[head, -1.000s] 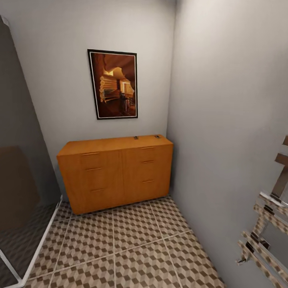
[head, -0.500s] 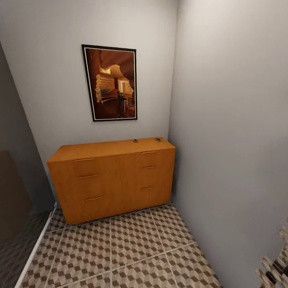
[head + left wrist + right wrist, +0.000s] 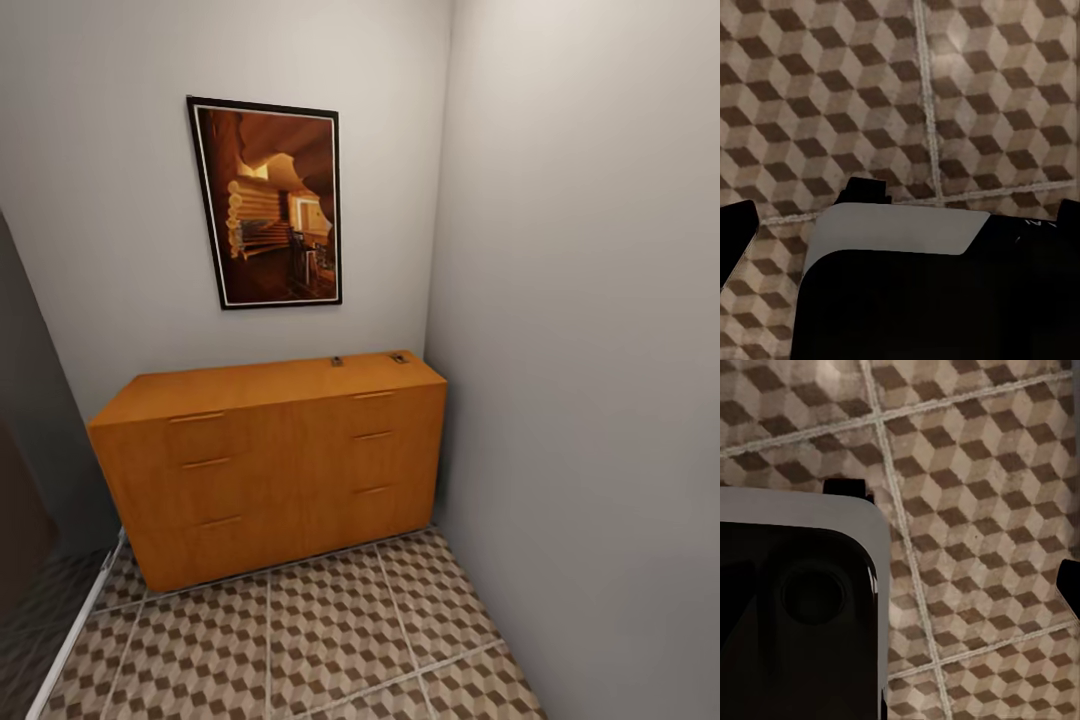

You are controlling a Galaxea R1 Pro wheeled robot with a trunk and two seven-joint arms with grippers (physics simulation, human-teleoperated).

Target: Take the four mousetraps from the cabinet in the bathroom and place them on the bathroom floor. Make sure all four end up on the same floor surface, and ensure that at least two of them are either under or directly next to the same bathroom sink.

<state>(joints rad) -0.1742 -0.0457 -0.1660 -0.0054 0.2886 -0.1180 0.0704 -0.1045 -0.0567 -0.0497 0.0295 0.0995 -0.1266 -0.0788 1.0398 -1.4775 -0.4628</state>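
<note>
Head view first: an orange wooden cabinet (image 3: 270, 460) stands against the back wall in the corner, its drawers all closed. On its top, toward the back edge at about 1 o'clock from the cabinet's middle, lie two small dark pieces, one mousetrap (image 3: 337, 361) and a second mousetrap (image 3: 399, 358) nearer the right-hand wall, well apart from each other. A framed picture (image 3: 268, 203) hangs on the wall at 12 o'clock above the cabinet. The bathroom floor (image 3: 330, 640) with its cube-pattern tiles spreads in front, at 6 o'clock. A dark panel (image 3: 25, 470) borders the scene at 9 o'clock.

Left wrist view: the camera looks down at cube-pattern tiles and pale grout lines, with a white and black part of the robot's body (image 3: 907, 285) below. Black finger edges sit at 9 and 3 o'clock; how wide the left gripper stands cannot be told, and nothing is seen in it.

Right wrist view: the same tiles and a white and black robot part at 8 o'clock. The right gripper's opening cannot be told either.
</note>
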